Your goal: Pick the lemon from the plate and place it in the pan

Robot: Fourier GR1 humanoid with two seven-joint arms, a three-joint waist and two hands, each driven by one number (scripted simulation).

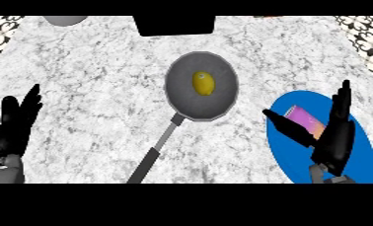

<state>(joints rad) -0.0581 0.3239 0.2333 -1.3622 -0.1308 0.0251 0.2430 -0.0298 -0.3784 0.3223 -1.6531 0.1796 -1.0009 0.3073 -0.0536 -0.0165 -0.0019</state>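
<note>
1. Lemon [203, 83] already lying inside the pan [180, 102], a little above the centre of the dish, apart from the rim.
2. Pan placed at the middle of the counter [94, 72], handle running toward 7 o'clock.
3. Blue plate [285, 146] at about 4 o'clock from the pan, well apart from it; a pink can lying on its side on it, no lemon there.
4. Right hand [331, 133] above the plate, fingers straight and pointing to 12 o'clock, thumb spread toward 10 o'clock; open, holding nothing.
5. Left hand [18, 121] at the 9 o'clock edge, open, fingers up, resting.
6. Judged from this: placing seems done, only the retreat remaining.
7. To do it well: keep the right hand open, draw it back toward 5 o'clock, away from the pan rim and handle, without brushing the pink object on the plate.
8. Better no touch on the pan, so that the lemon does not roll toward the rim.
</note>
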